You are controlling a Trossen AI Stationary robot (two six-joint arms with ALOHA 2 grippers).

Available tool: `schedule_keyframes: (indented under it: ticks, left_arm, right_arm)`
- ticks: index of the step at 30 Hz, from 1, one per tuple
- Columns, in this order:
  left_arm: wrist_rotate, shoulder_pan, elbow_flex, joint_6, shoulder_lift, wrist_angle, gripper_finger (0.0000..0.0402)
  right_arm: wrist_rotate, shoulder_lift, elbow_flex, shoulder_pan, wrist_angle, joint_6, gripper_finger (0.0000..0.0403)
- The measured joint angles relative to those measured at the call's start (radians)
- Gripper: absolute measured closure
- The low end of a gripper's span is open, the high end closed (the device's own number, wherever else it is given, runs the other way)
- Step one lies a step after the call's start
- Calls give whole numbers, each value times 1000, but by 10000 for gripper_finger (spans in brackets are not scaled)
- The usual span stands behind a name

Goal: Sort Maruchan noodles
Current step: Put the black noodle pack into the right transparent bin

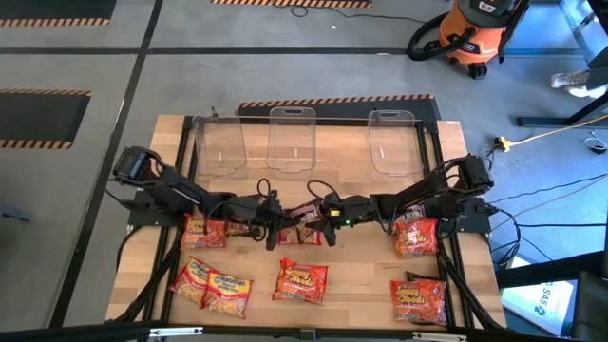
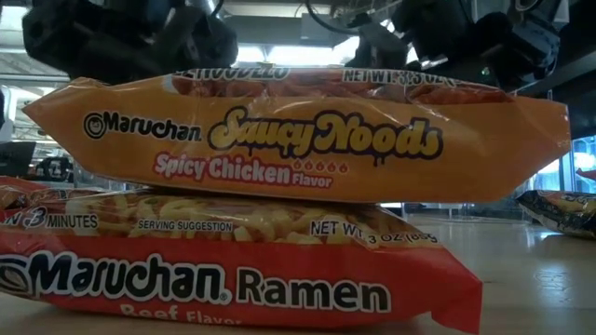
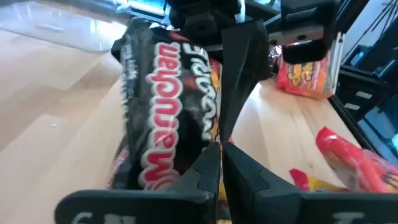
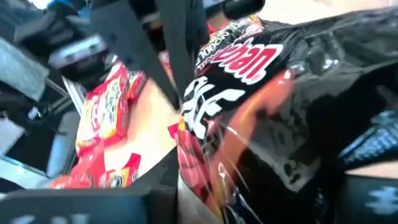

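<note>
Left end effector [image 1: 269,220]: reaches in from 9 o'clock to the middle of the table [image 1: 351,290]. In its wrist view the fingers [image 3: 205,171] are pressed together at the tips on an edge of the dark packet [image 3: 165,106], so I judge it clenched on that packet.
Right end effector [image 1: 328,220]: comes in from 3 o'clock to the same spot. Its wrist view is filled by the dark packet's glossy wrapper [image 4: 292,106]; whether its fingers pinch the wrapper, I cannot tell.
Dark packet [image 1: 306,211]: sits at the table's centre between both arms, tilted up off the wood. Probably both arms meet here because a flat, slippery wrapper is hard for one arm to lift alone.
Clear bins [image 1: 292,141]: three stand in a row toward 12 o'clock and look empty, likely one per flavour.
Other packets: red and orange ones lie flat toward 6 o'clock and at both sides, not yet sorted.
Low view: an orange Spicy Chicken packet [image 2: 298,140] rests on a red Beef packet [image 2: 233,279] close to the camera.
Stage: early, judging by the empty bins.
</note>
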Motion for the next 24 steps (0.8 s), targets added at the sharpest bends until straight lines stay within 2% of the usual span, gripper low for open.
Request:
schedule_keyframes:
  ticks: [7,13,20,24]
  left_arm:
    - [-7,1,0,6,-180,-166,390]
    - [-53,1,0,103,-288,-152,390]
    - [-57,1,0,105,-316,-62,390]
    - [-78,4,0,115,-315,-52,390]
  right_arm:
    - [27,-145,-1,0,-203,-122,261]
    - [88,-335,-1,0,-383,-275,292]
    - [151,-504,-1,0,-511,-381,276]
    - [159,-556,-1,0,-527,-430,286]
